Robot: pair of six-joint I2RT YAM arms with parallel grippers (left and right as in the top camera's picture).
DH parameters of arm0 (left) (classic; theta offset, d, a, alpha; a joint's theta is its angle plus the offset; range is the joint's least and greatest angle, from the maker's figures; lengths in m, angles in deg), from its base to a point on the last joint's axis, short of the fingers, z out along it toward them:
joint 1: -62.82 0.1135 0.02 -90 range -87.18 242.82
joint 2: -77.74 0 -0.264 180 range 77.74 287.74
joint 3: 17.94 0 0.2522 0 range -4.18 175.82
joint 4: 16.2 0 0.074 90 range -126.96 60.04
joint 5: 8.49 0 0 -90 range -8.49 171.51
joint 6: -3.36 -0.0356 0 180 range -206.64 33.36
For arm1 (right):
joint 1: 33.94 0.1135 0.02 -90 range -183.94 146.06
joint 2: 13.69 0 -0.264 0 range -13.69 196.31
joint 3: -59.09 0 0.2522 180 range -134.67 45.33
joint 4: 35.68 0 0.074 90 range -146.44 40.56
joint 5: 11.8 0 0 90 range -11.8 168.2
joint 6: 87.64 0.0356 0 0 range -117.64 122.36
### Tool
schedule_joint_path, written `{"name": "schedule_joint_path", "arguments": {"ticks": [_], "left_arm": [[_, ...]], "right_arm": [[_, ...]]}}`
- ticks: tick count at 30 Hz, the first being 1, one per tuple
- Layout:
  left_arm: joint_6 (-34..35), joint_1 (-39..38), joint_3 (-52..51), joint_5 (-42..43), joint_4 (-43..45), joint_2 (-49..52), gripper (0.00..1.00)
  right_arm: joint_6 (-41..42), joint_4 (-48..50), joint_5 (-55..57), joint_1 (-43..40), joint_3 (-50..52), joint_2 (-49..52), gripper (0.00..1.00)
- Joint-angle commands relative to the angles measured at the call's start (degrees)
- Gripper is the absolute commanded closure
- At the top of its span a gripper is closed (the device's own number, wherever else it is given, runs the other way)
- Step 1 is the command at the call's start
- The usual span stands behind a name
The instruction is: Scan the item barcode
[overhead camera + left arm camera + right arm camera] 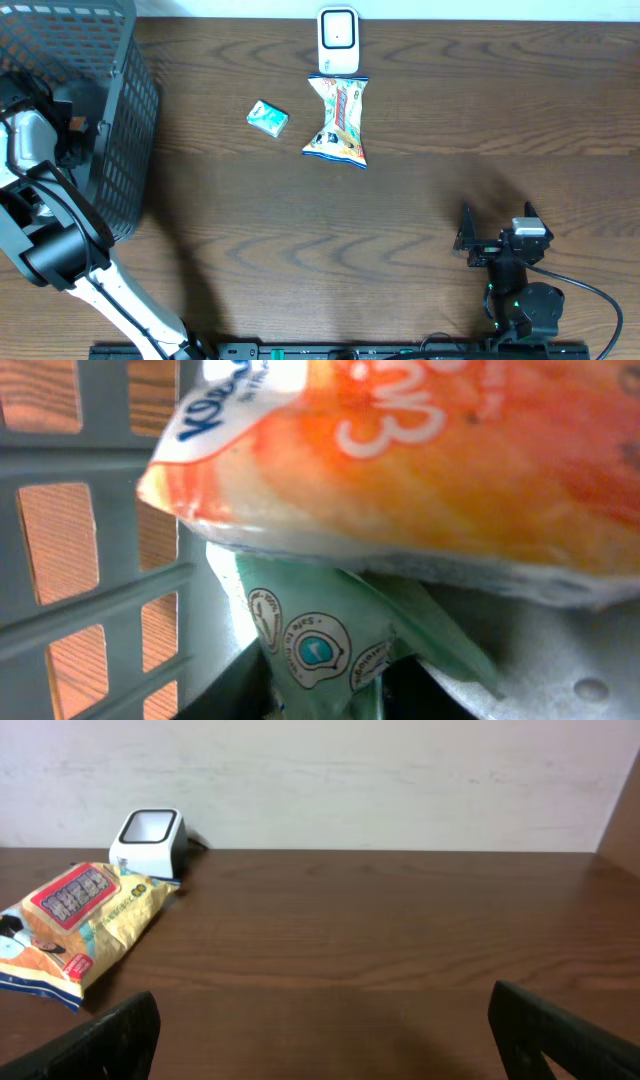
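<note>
My left gripper (325, 700) is down inside the grey mesh basket (120, 120), its dark jaws closed on the edge of a pale green packet (320, 640) with round printed seals. An orange and white snack bag (430, 470) lies on top of that packet. In the overhead view the left gripper shows inside the basket wall. The white barcode scanner (338, 40) stands at the table's far edge, also in the right wrist view (150, 835). My right gripper (497, 215) rests open over bare table at the front right, its jaws (325, 1030) holding nothing.
A yellow and red snack bag (338, 120) lies just in front of the scanner, and shows in the right wrist view (80, 920). A small teal box (268, 118) sits to its left. The basket's slatted wall (100, 460) stands close beside the left gripper.
</note>
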Motion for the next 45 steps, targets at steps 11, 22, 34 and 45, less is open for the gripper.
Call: {"name": "schedule_joint_path", "arguments": {"ticks": [11, 22, 34, 45], "left_arm": [[13.9, -2.0, 0.8, 2.3, -3.1, -6.4, 0.93], [20.1, -6.7, 0.8, 2.3, -4.2, -25.5, 0.92], [42.1, -15.6, 0.8, 2.5, -0.7, -42.7, 0.93], [58.8, -33.4, 0.3, 17.7, -2.3, -43.1, 0.93]], "right_arm": [[0.6, -0.3, 0.4, -0.2, 0.1, -0.4, 0.01], [0.6, -0.3, 0.4, -0.2, 0.1, -0.4, 0.01], [0.6, -0.3, 0.4, -0.2, 0.1, -0.4, 0.01], [0.6, -0.2, 0.4, -0.2, 0.1, -0.4, 0.01]]}}
